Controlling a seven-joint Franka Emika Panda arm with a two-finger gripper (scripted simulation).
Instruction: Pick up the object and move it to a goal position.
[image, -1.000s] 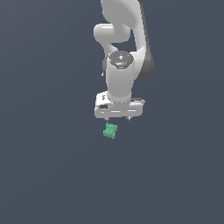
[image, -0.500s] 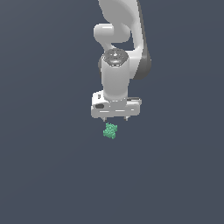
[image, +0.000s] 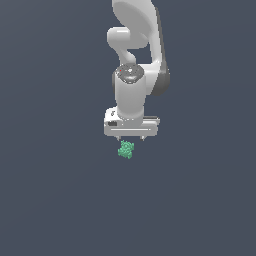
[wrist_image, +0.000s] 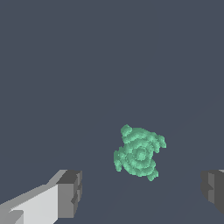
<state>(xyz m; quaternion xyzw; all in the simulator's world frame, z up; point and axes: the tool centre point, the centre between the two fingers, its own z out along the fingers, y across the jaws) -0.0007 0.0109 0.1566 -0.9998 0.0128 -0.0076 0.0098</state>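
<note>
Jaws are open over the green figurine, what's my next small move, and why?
Probably lower straight down. The gripper hangs open above the figurine, not touching it, and in the wrist view the figurine lies between the two fingers, so descend before closing.

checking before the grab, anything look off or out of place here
Nothing stands out. The mint-green object lies alone on the plain dark surface, apart from the pincer, whose fingers are spread wide on either side of it in the wrist view. No damage or spill shows.
</note>
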